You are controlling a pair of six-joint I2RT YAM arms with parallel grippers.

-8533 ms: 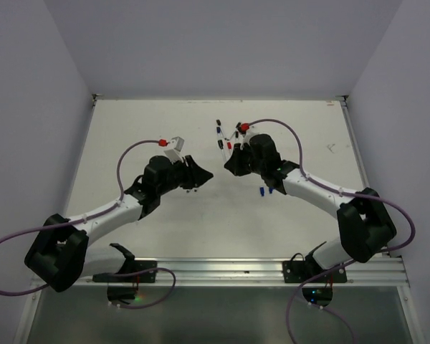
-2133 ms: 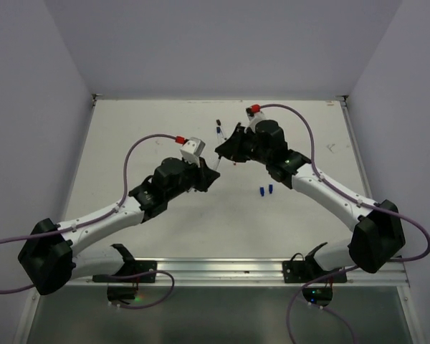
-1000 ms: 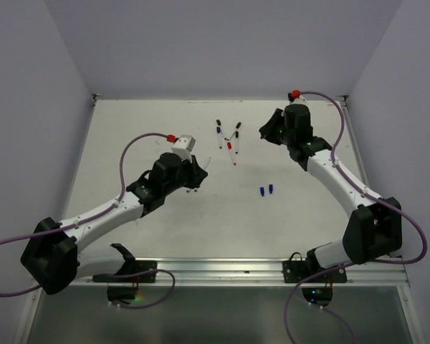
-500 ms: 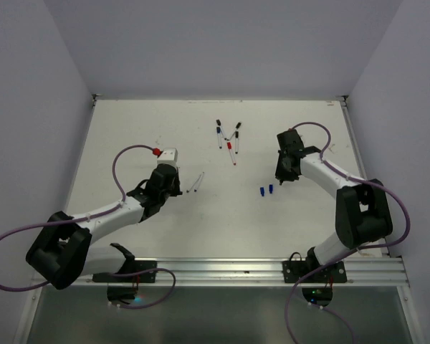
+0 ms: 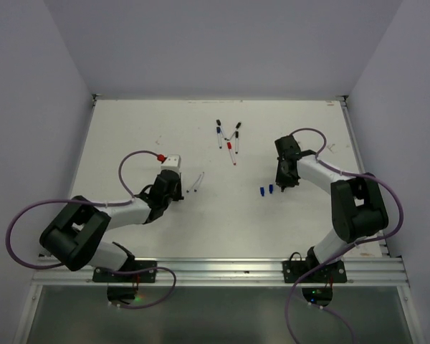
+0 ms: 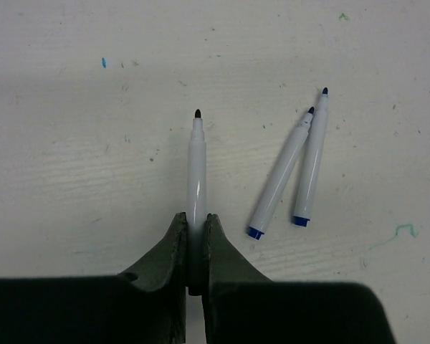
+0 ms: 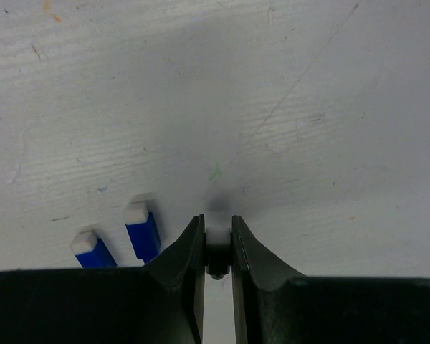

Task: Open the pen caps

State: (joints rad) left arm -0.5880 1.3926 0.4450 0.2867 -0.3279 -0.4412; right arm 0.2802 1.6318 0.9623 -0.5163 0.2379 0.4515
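A small cap point(image 7: 216, 247), dark at its near end, sits pinched between the fingers of the right tool point(image 7: 216, 223), which is narrowed tight on it and held low over the bench point(image 5: 129, 129); the wrist view does not show whether the cap touches the surface. Just to the left of it in that view, two blue caps point(image 7: 142, 231) lie on the bench side by side, close together but apart, open ends pointing away from the camera. From above they show as a blue pair point(image 5: 266, 190) right beside the right tool point(image 5: 287, 180), right of the bench's middle. On the left side, the left tool point(image 6: 195, 218) is clamped on a white pen barrel point(image 6: 196, 165) whose bare black tip points away from the fingers. Near it to the right lie two uncapped blue pens point(image 6: 295, 172), almost parallel and nearly touching. Farther up the bench, five pens point(image 5: 229, 140) lie in a loose cluster with their caps point(image 5: 238, 125) on.
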